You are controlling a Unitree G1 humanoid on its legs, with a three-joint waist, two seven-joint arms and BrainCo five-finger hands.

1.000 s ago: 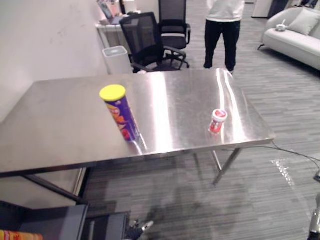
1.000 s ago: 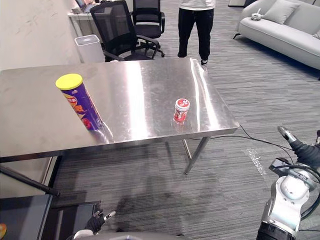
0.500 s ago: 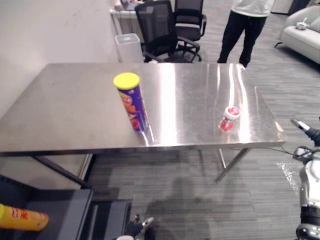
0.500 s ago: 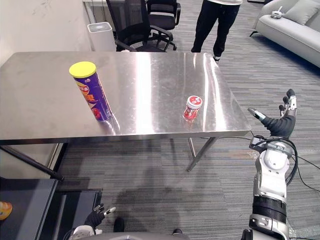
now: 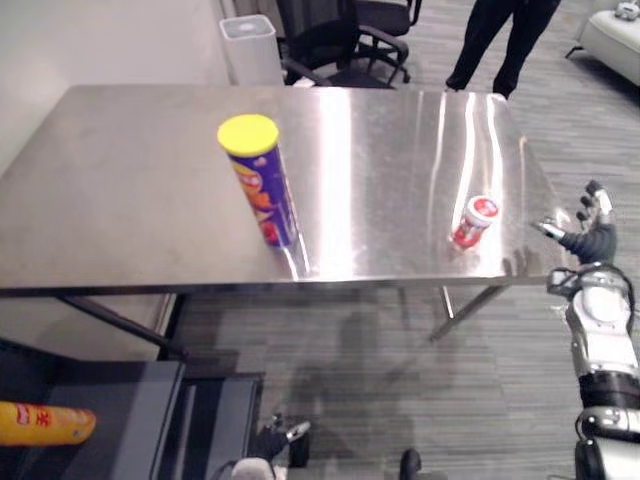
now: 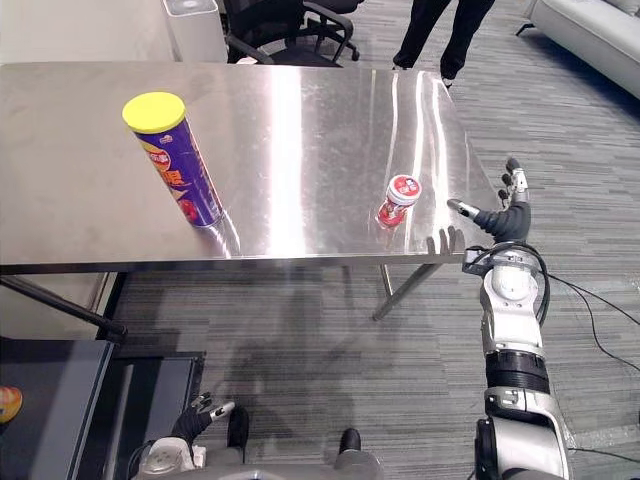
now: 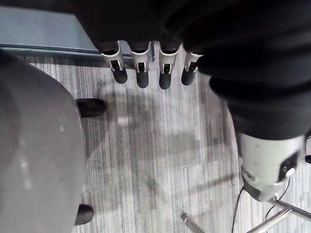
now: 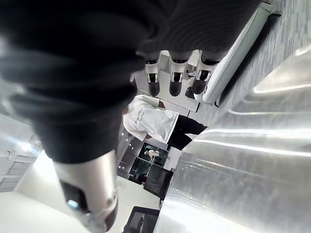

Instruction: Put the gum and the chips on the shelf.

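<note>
A purple chips can (image 5: 258, 182) with a yellow lid stands upright near the front middle of the steel table (image 5: 130, 200). The small red and white gum tub (image 5: 476, 220) stands near the table's front right corner. My right hand (image 5: 587, 232) hovers open just off the table's right edge, a short way from the gum, with its fingers (image 8: 172, 83) straight and nothing in it. My left hand (image 6: 197, 419) hangs low over the floor, fingers (image 7: 141, 74) straight and empty. The dark shelf (image 5: 130, 420) is at the lower left.
An orange-yellow can (image 5: 42, 423) lies on the shelf. Behind the table are a black office chair (image 5: 340, 30), a white bin (image 5: 250, 42) and a person's legs (image 5: 500, 40). A light sofa (image 6: 600, 30) stands at the far right.
The camera has tipped down and closer to the table. My right hand has risen from low at the right to the table's right edge beside the gum. The can and the gum have stayed put.
</note>
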